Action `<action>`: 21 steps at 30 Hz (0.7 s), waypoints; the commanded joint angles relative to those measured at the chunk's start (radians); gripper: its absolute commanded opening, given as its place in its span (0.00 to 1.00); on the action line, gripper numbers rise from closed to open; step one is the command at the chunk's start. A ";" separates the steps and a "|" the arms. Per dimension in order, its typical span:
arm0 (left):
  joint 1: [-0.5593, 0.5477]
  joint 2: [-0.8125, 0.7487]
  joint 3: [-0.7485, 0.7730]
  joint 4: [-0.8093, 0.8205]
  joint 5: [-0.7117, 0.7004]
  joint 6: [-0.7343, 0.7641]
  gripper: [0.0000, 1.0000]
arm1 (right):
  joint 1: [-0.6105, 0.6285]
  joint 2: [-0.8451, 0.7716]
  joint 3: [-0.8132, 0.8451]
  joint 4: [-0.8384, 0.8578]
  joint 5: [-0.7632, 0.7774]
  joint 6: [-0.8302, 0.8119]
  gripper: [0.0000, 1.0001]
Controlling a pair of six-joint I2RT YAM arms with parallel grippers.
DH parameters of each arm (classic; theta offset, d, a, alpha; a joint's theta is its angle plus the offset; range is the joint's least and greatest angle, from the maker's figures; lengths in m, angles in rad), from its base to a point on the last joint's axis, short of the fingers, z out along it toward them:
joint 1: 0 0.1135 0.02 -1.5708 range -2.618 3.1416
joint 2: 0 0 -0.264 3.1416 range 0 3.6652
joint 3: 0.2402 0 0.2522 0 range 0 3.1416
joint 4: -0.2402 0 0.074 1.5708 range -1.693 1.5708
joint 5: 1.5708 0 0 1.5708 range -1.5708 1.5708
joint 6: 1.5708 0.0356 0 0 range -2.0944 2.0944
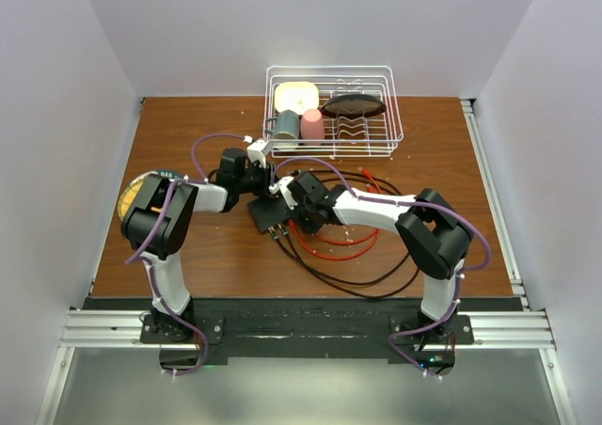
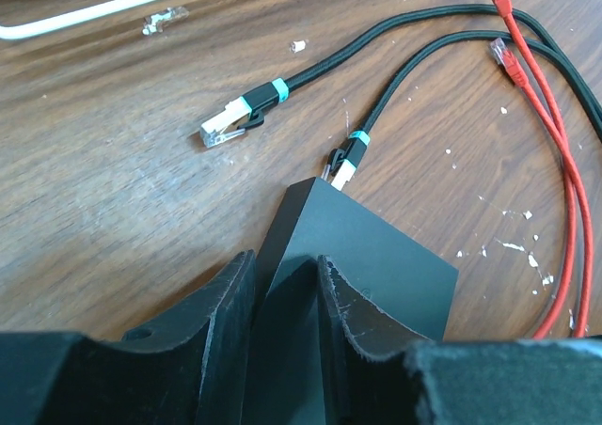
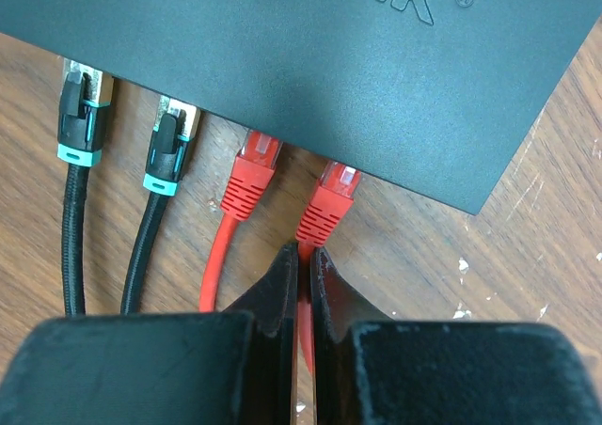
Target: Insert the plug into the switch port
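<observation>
The switch, a flat matte-black box, lies on the wooden table, and its port edge faces the right wrist camera. Two black plugs with teal bands and one red plug sit in its ports. A second red plug has its tip at the rightmost of these ports. My right gripper is shut on the red cable just behind that plug. My left gripper is shut on a corner of the switch, one finger on each side. In the top view both grippers meet at the switch.
Loose cable ends lie beyond the switch: two black plugs and two red ones. Red and black cables coil under the right arm. A white wire rack with cups stands at the back, and a yellow disc lies at the left.
</observation>
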 commanded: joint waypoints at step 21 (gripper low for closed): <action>-0.225 0.060 -0.108 -0.330 0.202 -0.104 0.26 | -0.046 -0.008 0.040 0.459 0.055 -0.019 0.06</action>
